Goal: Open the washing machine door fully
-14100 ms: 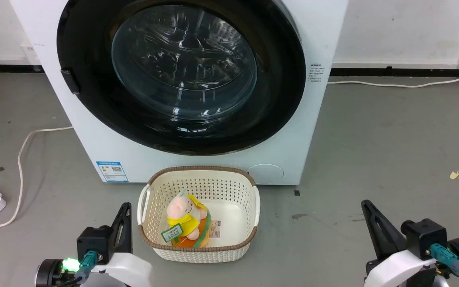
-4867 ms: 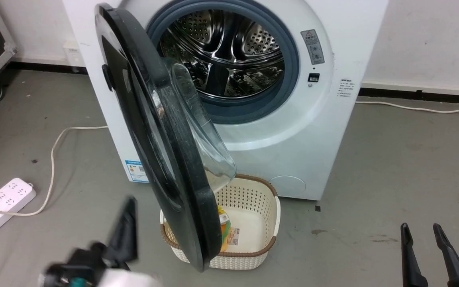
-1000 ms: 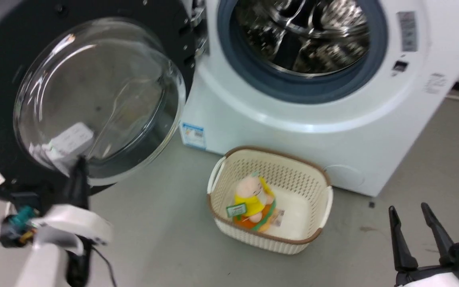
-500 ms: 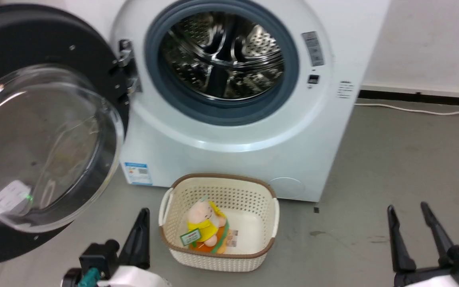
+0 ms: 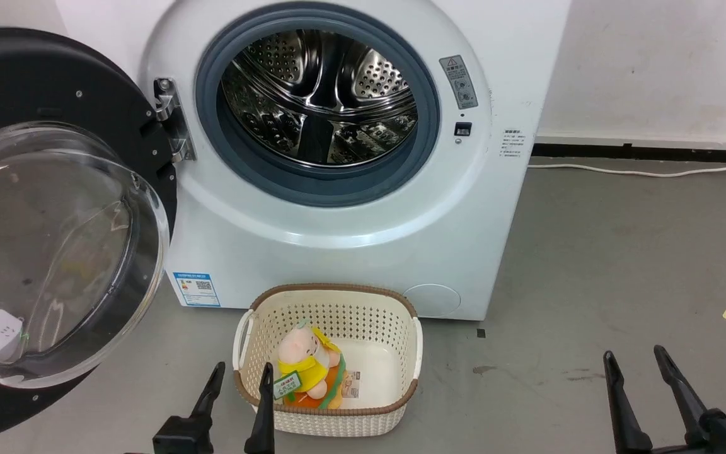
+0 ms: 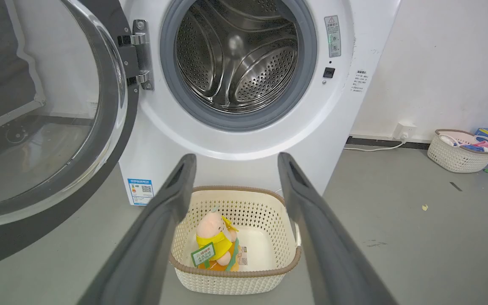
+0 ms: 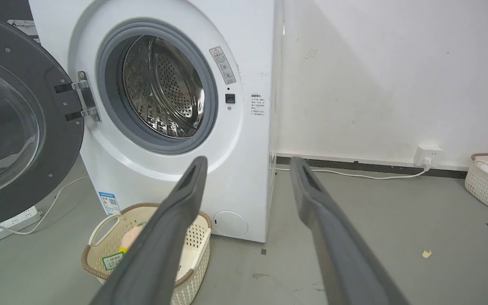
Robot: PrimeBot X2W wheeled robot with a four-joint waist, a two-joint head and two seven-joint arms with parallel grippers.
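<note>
- At the machine's (image 5: 338, 252) left side, the door (image 5: 54, 252) stands swung wide on its hinge (image 5: 171, 129). Its inner face and glass bowl are turned toward the robot. It looks well past square to the front, so I judge it fully open, or as good as.
- With the door thrown back, the drum (image 5: 319, 94) mouth and its grey ring lie bare, with nothing across the opening.
- The left hand (image 5: 242, 369) hangs low over the floor (image 5: 590, 252), just before the basket's (image 5: 331, 289) near-left rim. Its fingers are parted and it grips nothing. It is well apart from the door, which seems to hold its place unaided.
- The right hand (image 5: 634, 353) sits low at the right, also spread and empty. It is well clear of machine and basket, probably parked out of the way.
- The basket rests on the floor close before the machine, below the opening; whether it touches the front I cannot tell. A toy (image 5: 306, 366) lies inside, likely set there within easy reach of the drum.
- At most a last nudge on the door remains; both hands look placed for rest rather than for a push.
</note>
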